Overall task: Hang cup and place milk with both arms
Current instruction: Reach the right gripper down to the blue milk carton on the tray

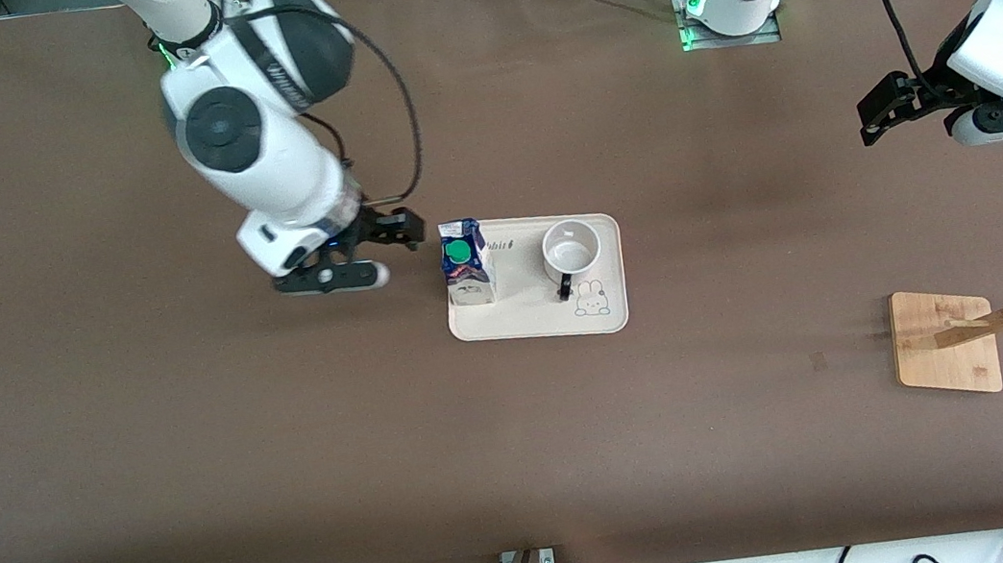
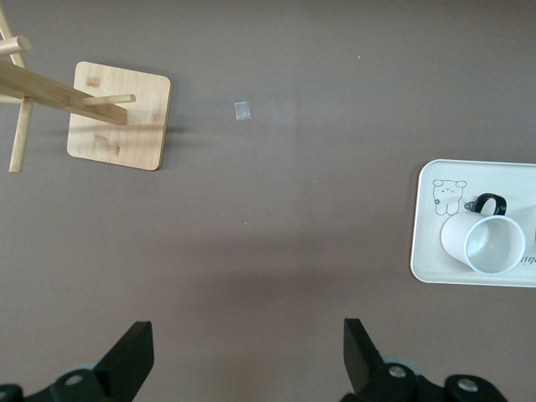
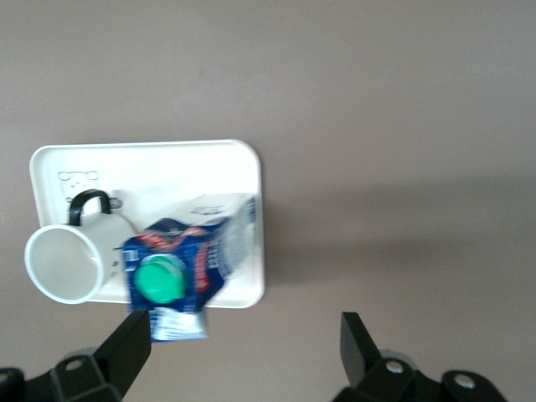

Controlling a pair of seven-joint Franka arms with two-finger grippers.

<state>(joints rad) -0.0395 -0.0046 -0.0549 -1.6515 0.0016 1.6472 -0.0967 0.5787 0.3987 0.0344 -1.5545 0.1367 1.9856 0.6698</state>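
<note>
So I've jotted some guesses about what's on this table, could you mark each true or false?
1. The cup stands on the tray beside the milk. True.
2. The cup hangs on the wooden rack. False: it is still on the tray.
3. The right gripper holds the milk. False: it is open, beside the carton.
4. The left gripper is open and holds nothing. True.
5. The milk lies on its side. False: it stands upright.

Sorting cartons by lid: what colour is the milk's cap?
Green, on the milk carton; clearest in the right wrist view.
</note>
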